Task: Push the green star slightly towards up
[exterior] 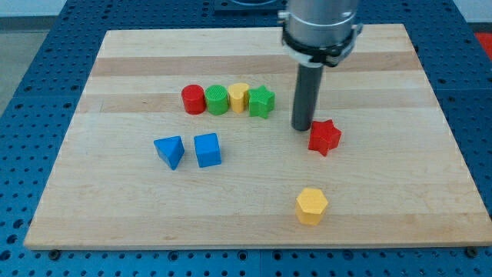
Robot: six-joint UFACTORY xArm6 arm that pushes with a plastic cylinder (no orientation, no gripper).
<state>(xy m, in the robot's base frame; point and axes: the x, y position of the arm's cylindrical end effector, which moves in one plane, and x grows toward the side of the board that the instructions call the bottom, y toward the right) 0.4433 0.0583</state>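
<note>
While my tip (300, 127) rests on the bench (400, 208), it stands to the right of the green star (261, 101), apart from it, and just left of the red star (324, 137), close enough that contact cannot be ruled out. This tool is a plain rod with nothing that opens or closes. The green star sits at the right end of a row, touching a yellow block (239, 96), with a green cylinder (217, 100) and a red cylinder (193, 99) further left. Nearer and to the left lie a blue triangular block (170, 151) and a blue cube (207, 149). A yellow hexagonal block (311, 205) sits near the front edge.
</note>
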